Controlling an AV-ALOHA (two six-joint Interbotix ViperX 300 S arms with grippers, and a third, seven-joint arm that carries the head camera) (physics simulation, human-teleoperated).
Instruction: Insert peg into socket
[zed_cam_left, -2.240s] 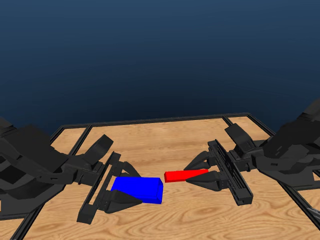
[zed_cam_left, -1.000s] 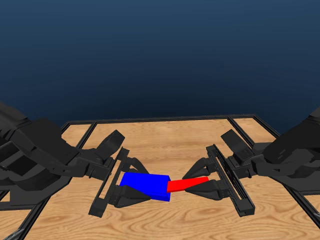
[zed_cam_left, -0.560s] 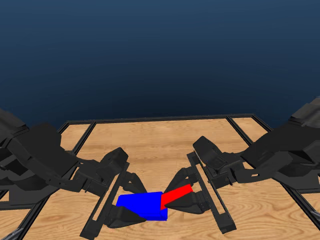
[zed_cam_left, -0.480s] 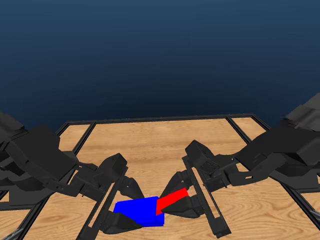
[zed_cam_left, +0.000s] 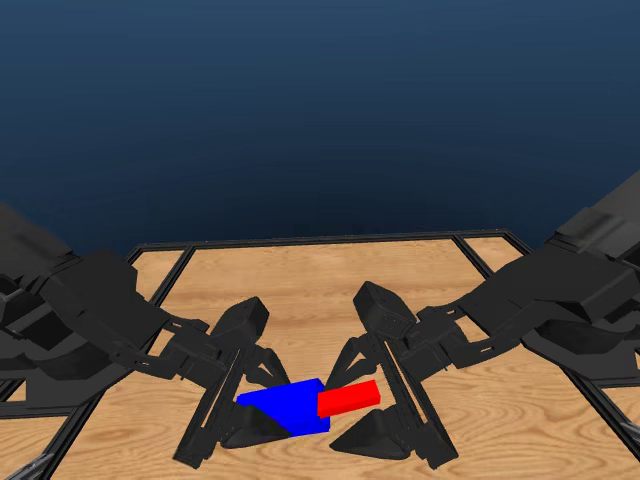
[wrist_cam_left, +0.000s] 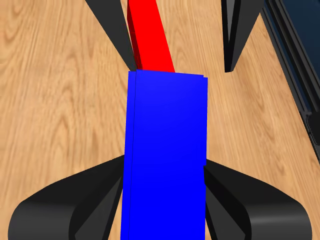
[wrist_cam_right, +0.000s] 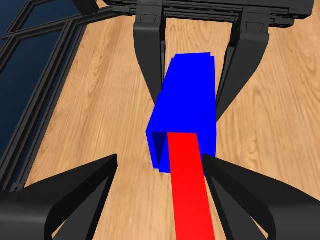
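Here the left fingers clamp: the slim red peg (wrist_cam_right: 187, 185) enters the hollow blue socket (wrist_cam_right: 190, 100).

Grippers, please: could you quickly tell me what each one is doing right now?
Left gripper: closed on the socket.
Right gripper: open around the peg.

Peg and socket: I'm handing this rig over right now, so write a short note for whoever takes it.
Left gripper: shut on the blue socket, held above the table.
Right gripper: open around the red peg, also lifted.
Done: both parts are picked up and brought together; in the right wrist view the peg's tip sits in the socket's open end.
Left: push the peg further in; much of it still shows outside. How deep it sits cannot be told.
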